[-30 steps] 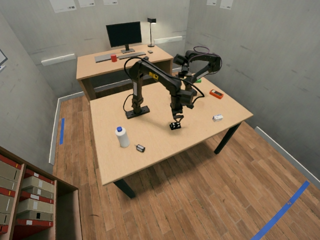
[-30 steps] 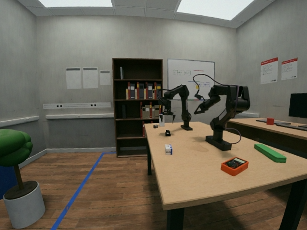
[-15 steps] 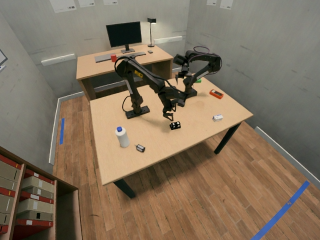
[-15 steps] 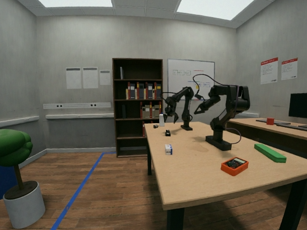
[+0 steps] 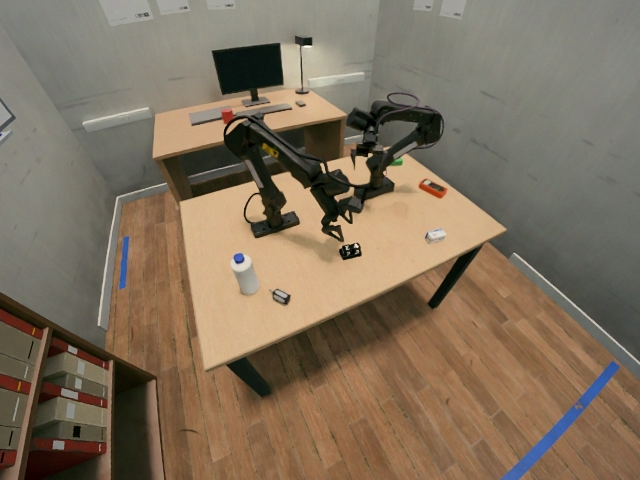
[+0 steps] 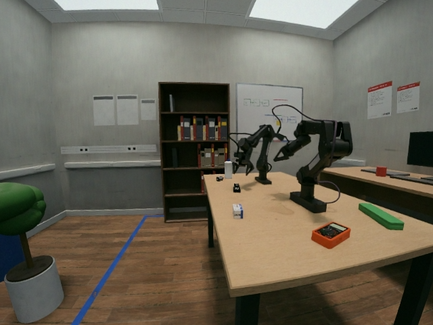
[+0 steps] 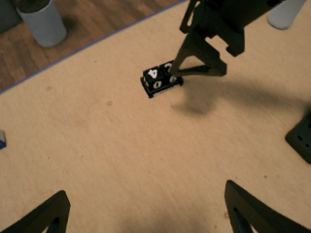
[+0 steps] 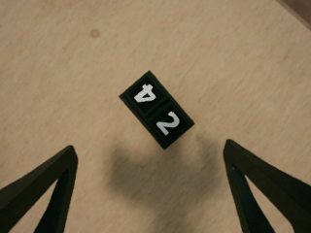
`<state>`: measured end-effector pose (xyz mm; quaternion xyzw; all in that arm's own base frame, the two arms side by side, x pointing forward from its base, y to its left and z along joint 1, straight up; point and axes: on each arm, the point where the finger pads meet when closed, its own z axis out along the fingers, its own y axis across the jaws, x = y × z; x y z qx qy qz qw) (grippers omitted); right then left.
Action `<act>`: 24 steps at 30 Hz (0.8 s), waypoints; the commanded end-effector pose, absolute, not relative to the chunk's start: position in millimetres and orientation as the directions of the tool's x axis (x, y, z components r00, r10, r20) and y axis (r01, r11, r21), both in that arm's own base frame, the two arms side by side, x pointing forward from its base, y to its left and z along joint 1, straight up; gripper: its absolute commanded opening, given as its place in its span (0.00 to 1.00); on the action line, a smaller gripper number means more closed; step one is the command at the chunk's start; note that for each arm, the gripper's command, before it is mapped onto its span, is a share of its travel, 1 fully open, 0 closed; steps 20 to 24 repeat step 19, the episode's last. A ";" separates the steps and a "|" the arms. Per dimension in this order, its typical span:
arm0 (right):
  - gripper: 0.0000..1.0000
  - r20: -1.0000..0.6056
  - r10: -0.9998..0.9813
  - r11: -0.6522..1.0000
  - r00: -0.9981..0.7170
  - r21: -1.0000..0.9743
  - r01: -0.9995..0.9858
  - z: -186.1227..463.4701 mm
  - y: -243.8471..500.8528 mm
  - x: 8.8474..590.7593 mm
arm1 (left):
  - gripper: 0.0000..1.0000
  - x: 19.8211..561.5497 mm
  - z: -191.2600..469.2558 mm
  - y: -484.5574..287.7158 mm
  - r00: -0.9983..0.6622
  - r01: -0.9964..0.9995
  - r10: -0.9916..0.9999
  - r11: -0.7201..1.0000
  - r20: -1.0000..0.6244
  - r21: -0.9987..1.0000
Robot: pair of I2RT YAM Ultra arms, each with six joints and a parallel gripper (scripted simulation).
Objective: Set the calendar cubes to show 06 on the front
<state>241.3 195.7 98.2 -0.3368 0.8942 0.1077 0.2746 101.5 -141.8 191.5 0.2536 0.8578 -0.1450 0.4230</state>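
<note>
Left wrist view: the calendar [image 5: 350,251] [image 6: 236,187] [image 7: 157,83] [image 8: 156,110] sits on the tabletop [image 5: 305,279] [image 6: 258,258] [image 7: 121,146] [image 8: 243,63], 0 leading its front, second digit unclear. Both my right pincer [image 5: 346,230] [image 6: 241,173] [image 7: 177,50] [image 8: 150,149] and left pincer [image 5: 360,161] [image 6: 275,157] [image 7: 145,193] [image 8: 150,145] are wide and empty; I'd confirm an upright 6 before touching either cube.Left wrist view: the calendar [image 5: 350,251] [image 6: 236,187] [image 7: 157,83] [image 8: 156,110] sits on the tabletop [image 5: 305,279] [image 6: 258,258] [image 7: 121,146] [image 8: 243,63], 0 leading its front, second digit unclear. My right pincer [image 5: 346,230] [image 6: 241,173] [image 7: 177,50] [image 8: 150,149] and left pincer [image 5: 360,161] [image 6: 275,157] [image 7: 145,193] are wide and empty; I'd confirm an upright 6 before regripping.
</note>
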 end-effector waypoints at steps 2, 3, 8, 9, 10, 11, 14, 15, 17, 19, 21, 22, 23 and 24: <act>1.00 -0.597 -0.522 0.757 -0.610 0.006 -0.653 105.2 197.6 242.3 | 1.00 103.8 200.8 -142.4 -0.502 0.552 0.292 0.833 -0.814 -0.041; 1.00 -0.597 -0.522 0.757 -0.610 0.006 -0.653 105.2 197.6 242.3 | 1.00 103.8 200.8 -142.4 -0.502 0.552 0.292 0.833 -0.814 -0.041; 1.00 -0.598 -0.517 0.761 -0.612 0.006 -0.648 106.9 197.8 245.8 | 1.00 103.8 200.8 -142.4 -0.502 0.552 0.292 0.833 -0.814 -0.041; 1.00 -0.598 -0.517 0.761 -0.612 0.006 -0.648 106.9 197.8 245.8 | 1.00 103.8 200.8 -142.4 -0.502 0.552 0.292 0.833 -0.814 -0.041; 1.00 -0.598 -0.517 0.761 -0.612 0.006 -0.648 106.9 197.8 245.8 | 1.00 103.8 200.8 -142.4 -0.502 0.552 0.292 0.833 -0.814 -0.041; 1.00 -0.598 -0.517 0.761 -0.612 0.006 -0.648 106.9 197.8 245.8 | 1.00 103.8 200.8 -142.4 -0.502 0.552 0.292 0.833 -0.814 -0.041; 1.00 -0.598 -0.517 0.761 -0.612 0.006 -0.648 106.9 197.8 245.8 | 1.00 103.8 200.8 -142.4 -0.502 0.552 0.292 0.833 -0.814 -0.041; 1.00 -0.598 -0.517 0.761 -0.612 0.006 -0.648 106.9 197.8 245.8 | 1.00 103.8 200.8 -142.4 -0.502 0.552 0.292 0.833 -0.814 -0.041; 1.00 -0.598 -0.517 0.761 -0.612 0.006 -0.648 106.9 197.8 245.8 | 1.00 103.8 200.8 -142.4 -0.502 0.552 0.292 0.833 -0.814 -0.041; 1.00 -0.598 -0.517 0.761 -0.612 0.006 -0.648 106.9 197.8 245.8 | 1.00 103.8 200.8 -142.4 -0.502 0.552 0.292 0.833 -0.814 -0.041; 1.00 -0.598 -0.517 0.761 -0.612 0.006 -0.648 106.9 197.8 245.8 | 1.00 103.8 200.8 -142.4 -0.502 0.552 0.292 0.833 -0.814 -0.041; 1.00 -0.598 -0.517 0.761 -0.612 0.006 -0.648 106.9 197.8 245.8 | 1.00 103.8 200.8 -142.4 -0.502 0.552 0.292 0.833 -0.814 -0.041; 1.00 -0.598 -0.517 0.761 -0.612 0.006 -0.648 106.9 197.8 245.8 | 1.00 103.8 200.8 -142.4 -0.502 0.552 0.292 0.833 -0.814 -0.041; 1.00 -0.598 -0.517 0.761 -0.612 0.006 -0.648 106.9 197.8 245.8 | 1.00 103.8 200.8 -142.4 -0.502 0.552 0.292 0.833 -0.814 -0.041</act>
